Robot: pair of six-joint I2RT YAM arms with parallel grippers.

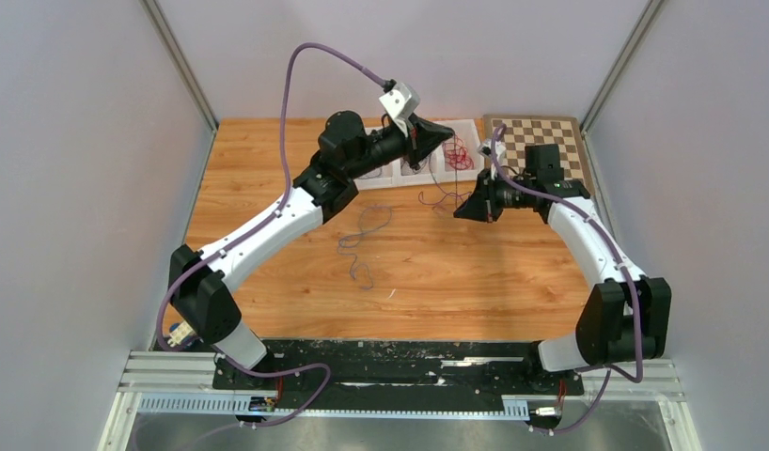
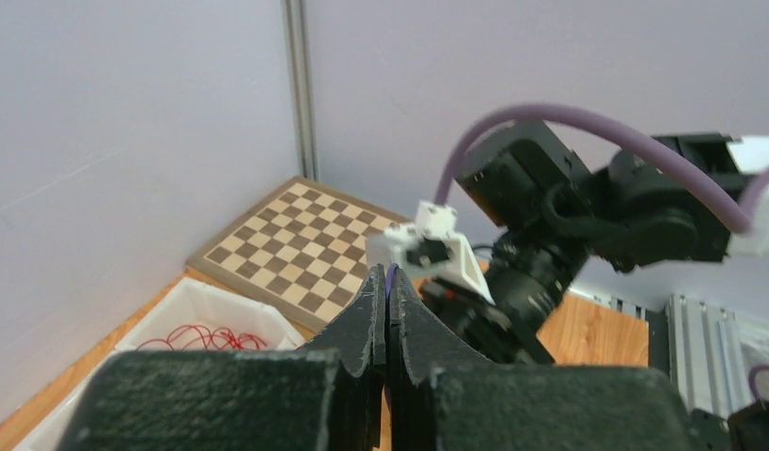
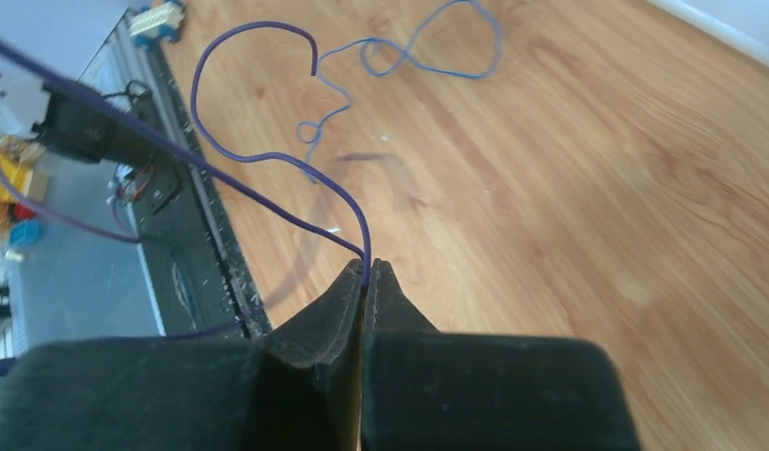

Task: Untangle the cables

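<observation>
My left gripper [image 1: 448, 135] hangs over the white tray [image 1: 385, 178] at the back. In the left wrist view it [image 2: 388, 278] is shut, with a sliver of purple cable between the jaws. My right gripper [image 1: 460, 210] is just in front of the tray, and in the right wrist view it [image 3: 366, 270] is shut on the dark purple cable [image 3: 249, 155], which loops away above the wood. That cable shows faintly between the two grippers [image 1: 437, 197]. A blue cable [image 1: 362, 235] lies loose on the table [image 3: 428, 61]. A red cable [image 1: 461, 156] sits in the tray's right compartment [image 2: 202, 336].
A chessboard [image 1: 536, 141] lies at the back right, beside the tray [image 2: 296, 249]. Grey walls close in the table at the left, right and back. The black base rail [image 1: 400, 362] runs along the near edge. The right arm's wrist [image 2: 550, 244] is close in front of the left gripper.
</observation>
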